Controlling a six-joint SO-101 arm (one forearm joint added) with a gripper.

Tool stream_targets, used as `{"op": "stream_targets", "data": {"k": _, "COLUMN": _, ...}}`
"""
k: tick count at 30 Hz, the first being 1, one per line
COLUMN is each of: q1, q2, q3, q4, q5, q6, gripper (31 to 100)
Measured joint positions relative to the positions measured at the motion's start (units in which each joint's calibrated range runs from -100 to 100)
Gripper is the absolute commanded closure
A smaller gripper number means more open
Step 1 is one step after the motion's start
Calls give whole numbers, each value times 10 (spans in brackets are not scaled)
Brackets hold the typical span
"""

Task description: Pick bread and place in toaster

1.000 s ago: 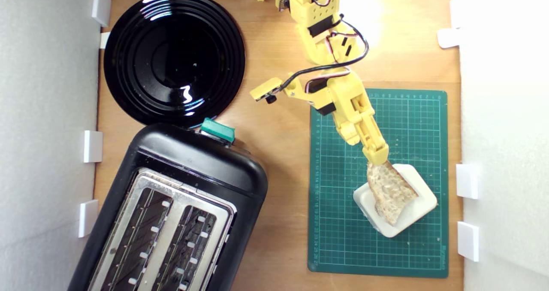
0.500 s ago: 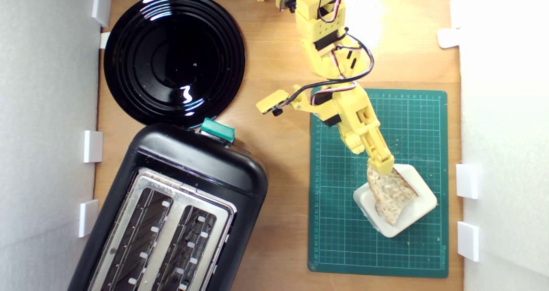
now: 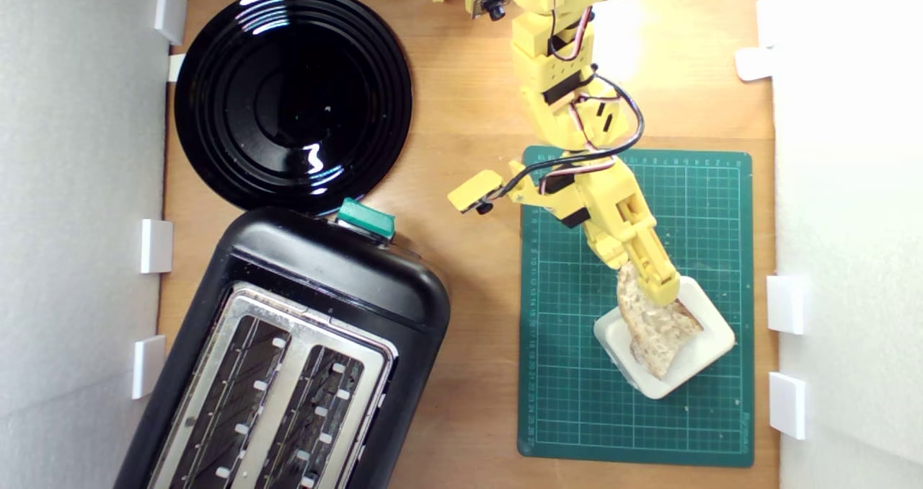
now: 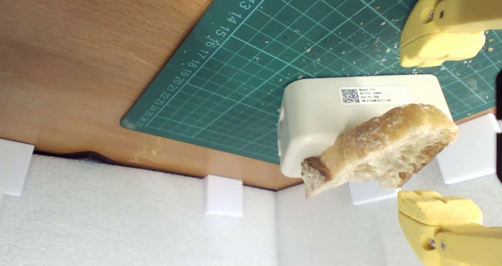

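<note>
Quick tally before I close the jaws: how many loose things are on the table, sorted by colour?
Black: 2, the toaster and the plate.
Green: 1, the cutting mat.
Cream-white: 1, the block on the mat.
Tan: 1, the bread lying on the block.
Total: 5.
The gripper is open, with its jaws on either side of the bread.

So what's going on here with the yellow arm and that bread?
The arm's tool is open around the bread, one finger on each side, not yet closed. The bread lies on a cream-white block on the green cutting mat. The toaster, slots empty, sits towards the exterior view's left, beside a black plate.
</note>
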Motion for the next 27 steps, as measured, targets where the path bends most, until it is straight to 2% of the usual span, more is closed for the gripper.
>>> {"op": "stream_targets", "data": {"k": 10, "q1": -1, "q2": 43, "q3": -51, "q4": 0, "q5": 0, "q6": 0, "gripper": 337}}
{"op": "stream_targets", "data": {"k": 27, "q1": -1, "q2": 44, "q3": -78, "q4": 0, "q5": 0, "q6": 0, "gripper": 338}}
